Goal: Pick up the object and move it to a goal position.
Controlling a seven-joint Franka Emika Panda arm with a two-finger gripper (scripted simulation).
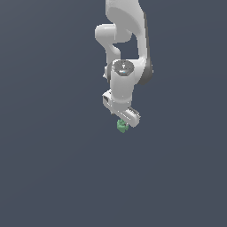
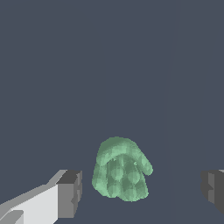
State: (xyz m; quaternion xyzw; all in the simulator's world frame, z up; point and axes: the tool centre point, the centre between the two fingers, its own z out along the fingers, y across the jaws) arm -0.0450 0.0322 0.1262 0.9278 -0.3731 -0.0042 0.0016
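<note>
In the exterior view we see the white gripper (image 1: 123, 122) directly over the green object (image 1: 121, 126), no bench edge visible. In the wrist view the object (image 2: 121, 169) sits between spread fingers (image 2: 70, 194), untouched.

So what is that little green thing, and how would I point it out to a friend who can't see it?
Start at the white robot arm and follow it down to its gripper. Just under the gripper sits the object, a tiny lumpy blob. In the wrist view it lies between the open fingers. It is the only green thing there.
</note>
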